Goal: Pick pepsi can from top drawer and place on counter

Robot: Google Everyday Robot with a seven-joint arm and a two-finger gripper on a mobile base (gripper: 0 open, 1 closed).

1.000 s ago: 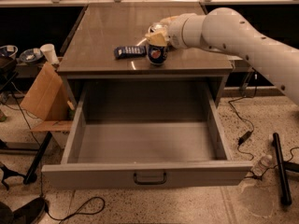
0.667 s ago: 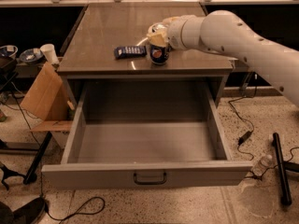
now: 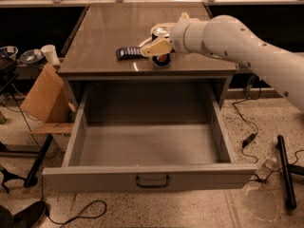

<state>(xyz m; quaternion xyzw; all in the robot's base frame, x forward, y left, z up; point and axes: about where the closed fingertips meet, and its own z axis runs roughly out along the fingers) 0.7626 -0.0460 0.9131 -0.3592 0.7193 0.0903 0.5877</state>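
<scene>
Pepsi can (image 3: 162,59): upright on bench (image 3: 109,37), near its 6 o'clock edge, above the open top drawer (image 3: 95,179). Pincer (image 3: 159,45): at the can, reaching from 3 o'clock; grip, we cannot tell. Step, we judge: placing. Next: release, lift clear.

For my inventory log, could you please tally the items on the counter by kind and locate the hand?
pepsi can: 1
dark blue packet: 1
Total: 2 on the counter
The hand is at the pepsi can, above the counter.
</scene>
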